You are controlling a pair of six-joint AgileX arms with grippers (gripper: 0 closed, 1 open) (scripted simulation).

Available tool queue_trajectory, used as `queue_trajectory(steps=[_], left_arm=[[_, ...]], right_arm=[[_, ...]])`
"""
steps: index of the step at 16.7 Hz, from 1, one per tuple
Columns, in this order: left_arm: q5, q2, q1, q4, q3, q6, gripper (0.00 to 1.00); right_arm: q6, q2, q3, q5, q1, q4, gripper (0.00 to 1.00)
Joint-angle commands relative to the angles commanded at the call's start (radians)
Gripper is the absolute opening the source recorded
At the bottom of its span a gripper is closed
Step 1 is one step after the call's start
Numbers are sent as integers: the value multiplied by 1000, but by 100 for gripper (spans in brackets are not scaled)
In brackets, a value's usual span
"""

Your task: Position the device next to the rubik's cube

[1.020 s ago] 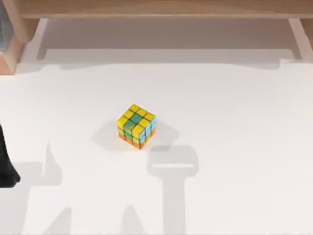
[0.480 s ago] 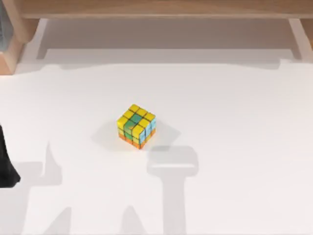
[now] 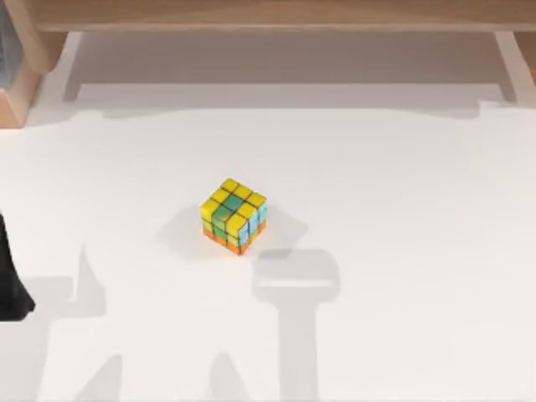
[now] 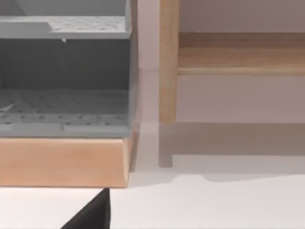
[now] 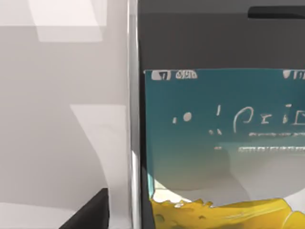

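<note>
The rubik's cube (image 3: 234,215) sits near the middle of the white table, its top mostly yellow with some green, its sides light blue and orange. The device (image 5: 214,143) lies very close under the right wrist camera: a silver edge, a dark bezel, and a lit teal screen with yellow at one end. A dark part of my right gripper (image 5: 93,214) shows just beside that silver edge, with white table on its other side. My left arm (image 3: 10,285) is a dark shape at the table's left edge, well away from the cube.
A wooden shelf frame (image 3: 268,17) runs along the back of the table. A grey perforated rack on a wooden base (image 4: 64,114) stands at the back left. An arm-shaped shadow (image 3: 295,276) falls just in front and right of the cube.
</note>
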Motion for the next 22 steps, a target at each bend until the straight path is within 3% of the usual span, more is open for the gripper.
queue_trajectory(steps=[3, 16, 22], left_arm=[[0, 0, 0, 0, 0, 0, 100], [0, 0, 0, 0, 0, 0, 100], [0, 0, 0, 0, 0, 0, 100]], right_arm=[[0, 0, 0, 0, 0, 0, 100], [0, 0, 0, 0, 0, 0, 2], [0, 0, 0, 0, 0, 0, 0]])
